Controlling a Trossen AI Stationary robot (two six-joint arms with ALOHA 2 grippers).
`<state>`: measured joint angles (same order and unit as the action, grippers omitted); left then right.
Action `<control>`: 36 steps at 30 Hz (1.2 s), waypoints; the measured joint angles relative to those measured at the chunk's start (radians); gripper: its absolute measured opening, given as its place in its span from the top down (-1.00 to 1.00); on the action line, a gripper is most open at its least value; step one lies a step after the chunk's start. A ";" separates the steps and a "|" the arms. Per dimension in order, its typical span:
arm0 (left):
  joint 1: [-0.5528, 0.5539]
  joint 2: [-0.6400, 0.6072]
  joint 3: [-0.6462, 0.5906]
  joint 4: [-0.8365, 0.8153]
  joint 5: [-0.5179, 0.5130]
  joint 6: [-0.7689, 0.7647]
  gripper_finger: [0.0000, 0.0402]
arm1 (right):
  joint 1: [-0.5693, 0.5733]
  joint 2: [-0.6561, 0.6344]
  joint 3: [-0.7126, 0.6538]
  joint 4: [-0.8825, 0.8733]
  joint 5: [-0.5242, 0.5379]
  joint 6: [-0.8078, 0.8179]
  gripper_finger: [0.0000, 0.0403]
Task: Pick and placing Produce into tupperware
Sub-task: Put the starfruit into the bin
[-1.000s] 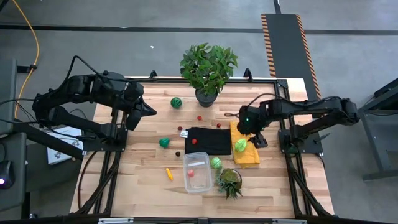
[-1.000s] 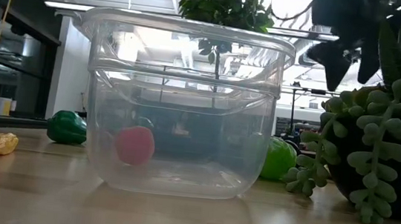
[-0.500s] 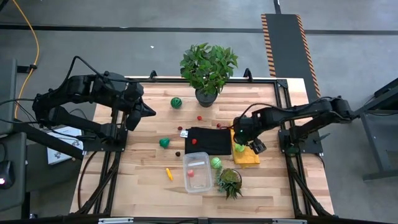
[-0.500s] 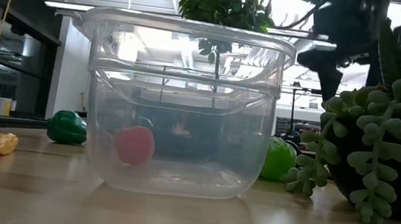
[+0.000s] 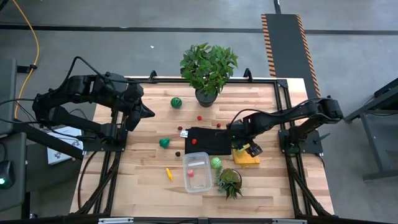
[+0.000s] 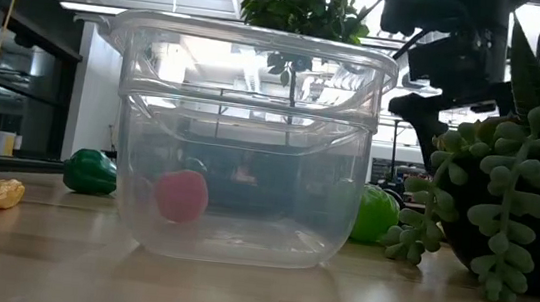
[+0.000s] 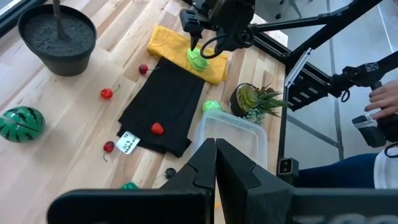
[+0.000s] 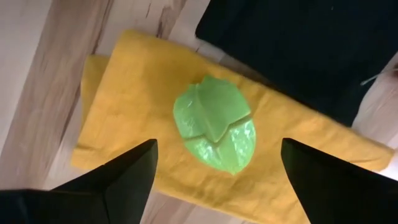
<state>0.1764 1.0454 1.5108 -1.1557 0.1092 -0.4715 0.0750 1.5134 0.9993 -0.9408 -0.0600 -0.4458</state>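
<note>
Tupperware [image 5: 196,172] holds one red piece [image 5: 191,173]; right fingers [image 8: 124,171] spread over one green piece [image 8: 216,122]; left fingers [image 7: 214,163] pressed together.

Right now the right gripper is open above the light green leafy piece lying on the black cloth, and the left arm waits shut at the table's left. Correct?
Not quite. The light green leafy piece lies on the yellow cloth, not the black cloth; the right wrist view shows it. The rest holds: the right gripper is open above it, and the left gripper waits shut at the table's left.
</note>
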 joint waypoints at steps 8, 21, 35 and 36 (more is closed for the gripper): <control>0.000 0.000 0.000 -0.002 0.011 0.000 1.00 | 0.000 0.051 0.000 0.026 -0.002 -0.005 -0.65; 0.000 0.000 0.000 -0.038 0.011 -0.005 1.00 | 0.000 0.144 0.000 0.045 -0.003 -0.005 -0.65; 0.000 0.000 0.000 -0.045 0.011 -0.005 1.00 | 0.000 0.145 0.000 0.054 -0.003 -0.005 -0.56; 0.000 0.000 0.000 -0.045 0.011 -0.005 1.00 | 0.000 0.145 0.000 0.054 -0.003 -0.004 -0.55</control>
<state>0.1763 1.0451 1.5108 -1.2012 0.1200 -0.4767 0.0750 1.6588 0.9993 -0.8867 -0.0628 -0.4502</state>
